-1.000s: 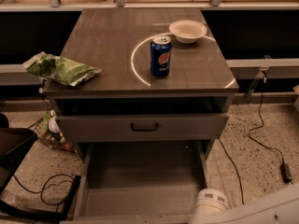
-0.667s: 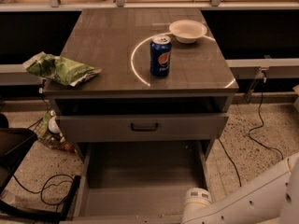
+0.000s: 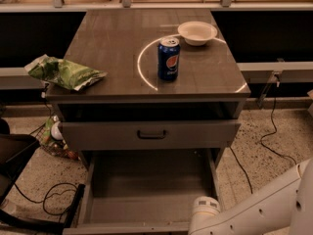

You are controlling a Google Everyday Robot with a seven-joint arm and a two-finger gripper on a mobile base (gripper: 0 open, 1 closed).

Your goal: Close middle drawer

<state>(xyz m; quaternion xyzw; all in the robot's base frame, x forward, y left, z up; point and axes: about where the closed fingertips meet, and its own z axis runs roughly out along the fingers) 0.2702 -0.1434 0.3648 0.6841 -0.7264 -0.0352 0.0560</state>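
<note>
The middle drawer is the lower grey tray of the cabinet, pulled far out towards me, its bare grey floor showing. Its front edge lies along the bottom of the view. Above it sits the upper grey drawer front with a black handle, slightly open. My white arm comes in from the bottom right; its round end is at the drawer's front right corner. The gripper itself is below the edge of the view.
On the cabinet top stand a blue Pepsi can, a white bowl and a green chip bag at the left edge. Black cables lie on the floor left and right. A dark chair stands at left.
My arm has moved left and inward along the bottom, its round end now at the drawer's front right corner. The drawer has moved slightly inward.
</note>
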